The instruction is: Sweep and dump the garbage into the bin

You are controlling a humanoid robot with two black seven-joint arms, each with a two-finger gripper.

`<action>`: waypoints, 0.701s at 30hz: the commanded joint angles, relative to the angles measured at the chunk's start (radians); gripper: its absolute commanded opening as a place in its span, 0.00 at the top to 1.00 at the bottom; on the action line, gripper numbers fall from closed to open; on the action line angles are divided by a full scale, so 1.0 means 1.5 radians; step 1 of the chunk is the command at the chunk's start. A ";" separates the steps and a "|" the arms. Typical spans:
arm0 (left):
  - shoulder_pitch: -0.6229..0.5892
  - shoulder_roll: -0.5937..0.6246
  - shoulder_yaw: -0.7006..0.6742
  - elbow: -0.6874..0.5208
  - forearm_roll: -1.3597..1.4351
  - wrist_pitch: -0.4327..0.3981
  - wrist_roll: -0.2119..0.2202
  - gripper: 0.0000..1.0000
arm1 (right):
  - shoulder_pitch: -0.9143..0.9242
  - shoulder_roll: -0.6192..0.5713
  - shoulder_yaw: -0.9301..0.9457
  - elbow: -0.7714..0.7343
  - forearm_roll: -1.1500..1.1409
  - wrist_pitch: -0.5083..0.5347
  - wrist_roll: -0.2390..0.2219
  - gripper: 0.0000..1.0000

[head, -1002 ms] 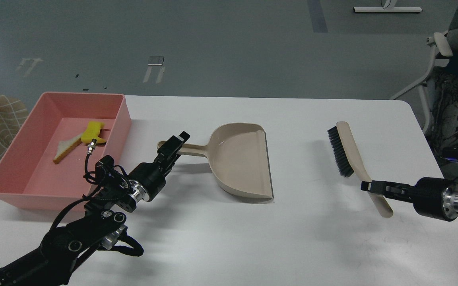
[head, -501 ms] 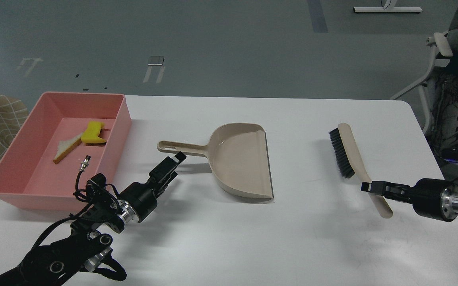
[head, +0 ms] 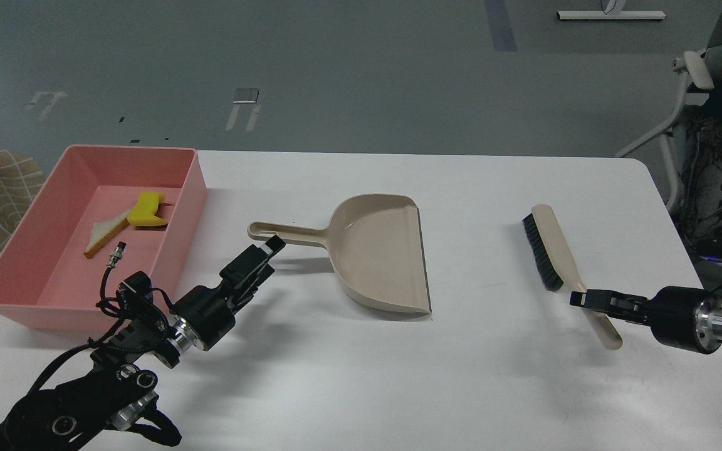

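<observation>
White tabletop [head: 361, 376], grey floor behind, office chair far rt. Nearest: L arm enters bottom-left; left gripper [head: 271, 243] hovers just short of the dustpan handle, fingers seem a little apart w/ nothing between them. Rt side: right gripper [head: 580, 299] closed on lower handle of brush [head: 549, 254], bristles facing left toward pan; can't tell if bristles touch the top. Mid: dustpan [head: 383, 250] flat on tabletop, mouth facing rt, pan empty, probably set down after tipping. Farther left: bin [head: 22, 250] at table edge, beside the pan handle, prob. placed for a short dump. Garbage in bin: yellow chunk [head: 146, 210] and whitish wedge [head: 105, 230], touching. Judgement: task looks done
</observation>
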 commanded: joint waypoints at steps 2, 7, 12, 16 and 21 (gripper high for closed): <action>0.001 0.012 -0.001 -0.001 -0.002 0.000 0.000 0.02 | 0.000 -0.002 0.004 0.002 0.000 -0.003 -0.001 0.27; 0.003 0.058 0.001 -0.032 -0.003 -0.003 0.000 0.02 | 0.000 -0.030 0.020 0.010 0.014 -0.007 -0.001 0.01; 0.017 0.138 -0.002 -0.118 -0.033 -0.047 0.000 0.02 | 0.002 -0.084 0.040 0.040 0.092 -0.001 0.000 0.00; 0.019 0.224 -0.026 -0.198 -0.100 -0.093 0.000 0.02 | 0.005 -0.133 0.120 0.052 0.163 0.014 0.001 0.00; 0.016 0.244 -0.145 -0.212 -0.162 -0.144 0.000 0.02 | 0.007 -0.126 0.247 0.036 0.178 0.014 0.004 0.00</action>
